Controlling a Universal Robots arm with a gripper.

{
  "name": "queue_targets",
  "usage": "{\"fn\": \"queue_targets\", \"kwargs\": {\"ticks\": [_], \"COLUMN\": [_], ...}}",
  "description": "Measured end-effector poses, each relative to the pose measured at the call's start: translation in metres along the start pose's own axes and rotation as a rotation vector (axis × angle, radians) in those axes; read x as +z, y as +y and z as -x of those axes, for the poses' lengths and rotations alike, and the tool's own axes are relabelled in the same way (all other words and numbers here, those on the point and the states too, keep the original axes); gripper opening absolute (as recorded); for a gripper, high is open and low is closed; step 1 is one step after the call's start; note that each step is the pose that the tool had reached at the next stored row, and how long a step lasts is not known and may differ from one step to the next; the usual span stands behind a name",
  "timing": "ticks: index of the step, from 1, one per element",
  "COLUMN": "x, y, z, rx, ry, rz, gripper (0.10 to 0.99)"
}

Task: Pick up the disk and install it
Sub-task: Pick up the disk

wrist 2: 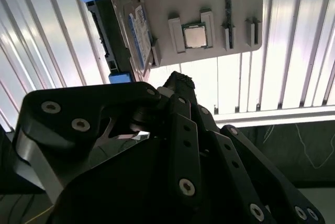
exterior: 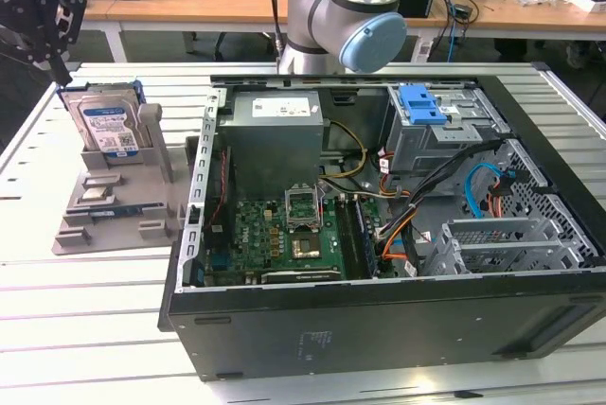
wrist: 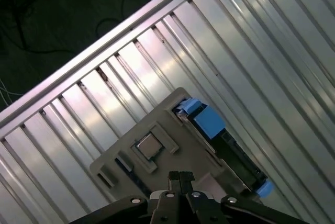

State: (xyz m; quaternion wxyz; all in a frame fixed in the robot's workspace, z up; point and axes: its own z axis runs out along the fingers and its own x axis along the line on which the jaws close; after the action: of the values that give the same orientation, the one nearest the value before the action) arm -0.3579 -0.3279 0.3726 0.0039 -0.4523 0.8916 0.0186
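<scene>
The disk (exterior: 106, 126) stands on edge in a grey holder (exterior: 114, 211) on the desk (exterior: 76, 329), its top edge free to grasp. The gripper (exterior: 61, 72) hovers just above, fingers (wrist: 174, 179) pressed together and empty.

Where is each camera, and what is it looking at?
Exterior view: off the arm, above the slatted table, looking down into the open computer case; the arm and gripper show.
First wrist view: on the wrist, looking past the shut fingertips at the grey holder and the disk.
Second wrist view: on the wrist, behind the gripper's black linkages, facing the same holder.
Shared: all three show the disk standing in the holder; both wrist views show the processor chip.
</scene>
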Motion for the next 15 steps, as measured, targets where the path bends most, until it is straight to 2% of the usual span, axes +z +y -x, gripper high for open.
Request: {"fn": "queue_targets", "kwargs": {"ticks": [9,15], "x": [0.0,0.0], "y": [-0.0001,-0.0002], "z": [0.0001,0.0002], "rx": [-0.096,-0.204], "ry": [0.0029,0.0062], "rz": [0.002,0.005], "gripper": [0.106,0.106]}}
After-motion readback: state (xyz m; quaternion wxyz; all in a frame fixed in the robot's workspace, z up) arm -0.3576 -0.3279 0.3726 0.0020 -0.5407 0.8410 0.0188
